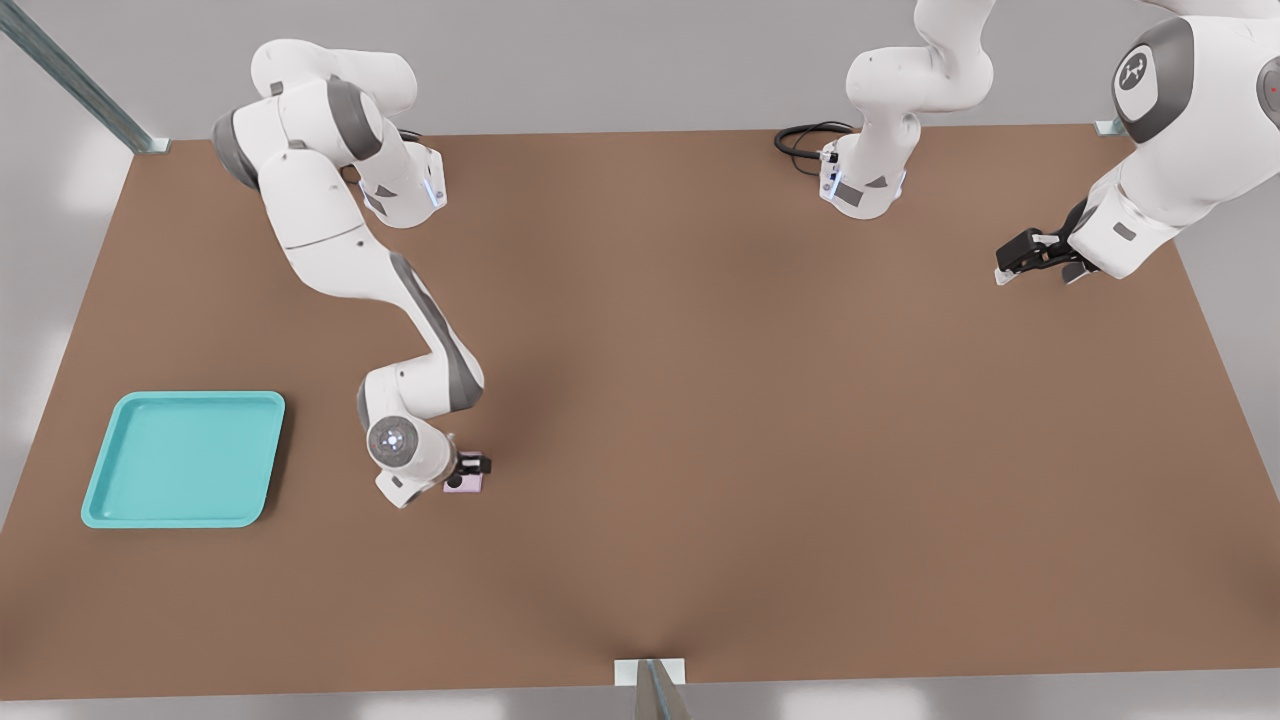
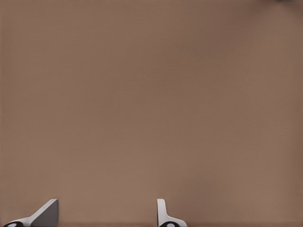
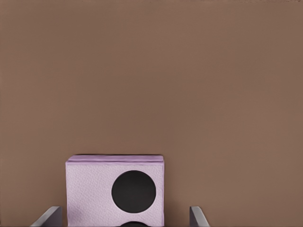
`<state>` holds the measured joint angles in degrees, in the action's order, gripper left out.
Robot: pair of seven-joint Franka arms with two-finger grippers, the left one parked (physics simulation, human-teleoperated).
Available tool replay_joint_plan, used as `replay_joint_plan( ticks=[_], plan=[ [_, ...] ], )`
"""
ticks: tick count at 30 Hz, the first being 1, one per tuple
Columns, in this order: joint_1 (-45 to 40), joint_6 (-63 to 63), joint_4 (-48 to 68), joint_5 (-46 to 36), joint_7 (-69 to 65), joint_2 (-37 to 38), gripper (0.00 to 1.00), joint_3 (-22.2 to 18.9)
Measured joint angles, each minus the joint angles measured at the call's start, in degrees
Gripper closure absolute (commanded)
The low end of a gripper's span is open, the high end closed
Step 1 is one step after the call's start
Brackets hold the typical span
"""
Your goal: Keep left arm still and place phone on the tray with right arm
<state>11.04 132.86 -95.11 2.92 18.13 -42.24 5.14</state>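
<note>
Gripper [image 1: 468, 472] on the right arm [image 1: 350, 260] sits low over the brown table [image 1: 750, 420], near the middle of the front view's left half, with its two fingers spread apart. From the wrist view, the fingertips [image 3: 47, 217] stand on either side of the phone [image 3: 115, 191] with a gap of bare table between each tip and the phone, so nothing is pinched. That phone is a pale pink-lilac block with black round lenses, lying on the table between the fingers. A turquoise tray [image 1: 110, 480] with a raised rim lies on the table well apart from the phone, toward the front view's left, and holds nothing.
</note>
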Motion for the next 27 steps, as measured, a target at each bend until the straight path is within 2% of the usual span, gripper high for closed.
replay_joint_plan(
  ticks=[11, 12, 13, 14, 16, 17, 23, 27],
  plan=[
    [0.26, 5.01, -2.57, -0.03, 4.62, -0.19, 0.0, 0.04],
    [0.25, 5.21, -2.69, -0.04, 4.9, -0.14, 0.11, 0.04],
    [0.27, 5.38, -2.76, -0.06, 5.16, -0.12, 0.19, 0.04],
    [0.28, 5.55, -2.8, -0.13, 5.36, -0.1, 0.23, 0.04],
    [0.29, 5.82, -2.82, -0.25, 5.69, -0.24, 0.23, 0.04],
    [0.27, 5.94, -2.81, -0.34, 5.78, -0.19, 0.31, 0.04],
    [-1.19, 4.86, -2.75, -0.6, 5.93, 3.96, 0.31, 0.0],
    [-9.54, 1.25, -2.81, -0.47, 3.85, 8.49, 0.3, 0.01]
  ],
)
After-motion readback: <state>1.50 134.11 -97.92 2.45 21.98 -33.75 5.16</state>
